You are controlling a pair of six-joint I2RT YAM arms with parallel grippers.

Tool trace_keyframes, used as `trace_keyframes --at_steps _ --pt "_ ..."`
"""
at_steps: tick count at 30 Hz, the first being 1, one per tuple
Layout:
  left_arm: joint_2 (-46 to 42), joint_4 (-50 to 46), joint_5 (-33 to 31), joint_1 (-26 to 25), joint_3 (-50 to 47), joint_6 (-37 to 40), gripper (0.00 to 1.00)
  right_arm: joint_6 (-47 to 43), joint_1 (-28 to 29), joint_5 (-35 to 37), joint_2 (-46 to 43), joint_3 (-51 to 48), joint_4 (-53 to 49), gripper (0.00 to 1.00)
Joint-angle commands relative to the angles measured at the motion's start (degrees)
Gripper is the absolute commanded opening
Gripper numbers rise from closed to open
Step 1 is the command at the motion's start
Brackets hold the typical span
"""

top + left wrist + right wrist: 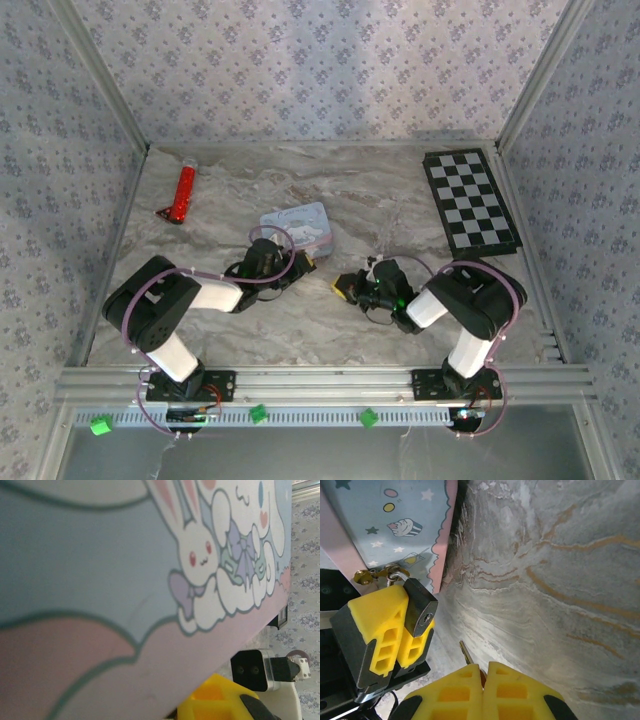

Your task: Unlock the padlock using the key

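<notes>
1. The left tool is clenched on the tiny black padlock with a thin silvery shackle. The shackle passes through the golden clasp of the pastel cartoon tin.
2. The right tool is clenched on the small metal key. The blade points toward the padlock, near it but apart.
3. I judge the step in hand is bringing the key to the keyhole; it is not yet inserted.
4. The next move calls for lining up the blade exactly with the keyhole, a straight push, then a turn, while the left tool holds the body firm.
</notes>
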Motion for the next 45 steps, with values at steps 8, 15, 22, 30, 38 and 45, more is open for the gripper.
trace_keyframes --at_steps 8,15,22,30,38,45 --pt "-0.2 2.5 3.4 0.1 1.1 -2.7 0.07 3.5 0.3 -0.4 4.0 0.8 9.2 0.0" --pt "0.3 2.3 3.6 0.1 1.4 -2.8 0.07 6.0 0.4 -0.4 7.9 1.4 14.2 0.0" --pt "0.9 2.5 3.7 0.0 1.5 -3.0 0.07 8.1 1.1 0.7 9.7 1.7 17.2 0.0" --pt "1.1 2.8 3.6 0.0 1.6 -3.3 0.08 9.5 1.7 1.1 11.3 2.1 18.6 0.0" --pt "1.6 3.5 3.6 -0.1 1.5 -3.5 0.08 9.9 1.6 1.6 11.1 2.1 18.6 0.0" --pt "2.2 4.5 3.8 -0.2 1.4 -4.0 0.08 9.9 1.7 2.0 10.8 2.1 18.6 0.0"
